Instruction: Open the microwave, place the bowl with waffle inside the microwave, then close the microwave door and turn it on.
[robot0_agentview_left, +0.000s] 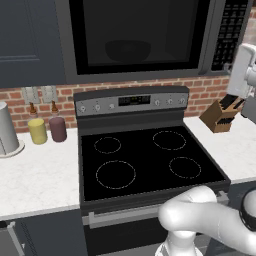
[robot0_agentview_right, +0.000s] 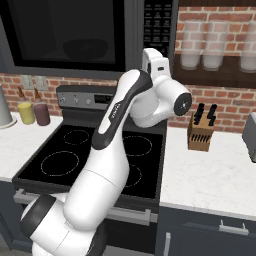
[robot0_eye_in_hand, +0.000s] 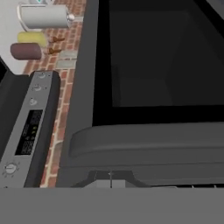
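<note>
My fingers (robot0_eye_in_hand: 111, 179) are pinched shut on nothing, right against the microwave (robot0_agentview_left: 150, 40) by its keypad (robot0_agentview_right: 157, 22); door (robot0_eye_in_hand: 148, 144) closed, bowl (robot0_agentview_left: 128, 50) faintly visible behind the glass; risk: closed tips slide off, wrong key pressed, no start.

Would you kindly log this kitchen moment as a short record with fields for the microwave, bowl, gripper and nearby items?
microwave: mounted above the stove, keypad strip at its right
microwave door: appears shut, black glass window facing out
bowl: dim round shape seen through the glass, inside the cavity; waffle not discernible
gripper: shut, holding nothing, close to the microwave's front by the door's edge
stove top: four burners bare
left counter: yellow jar and maroon jar side by side
right counter: knife block
</note>
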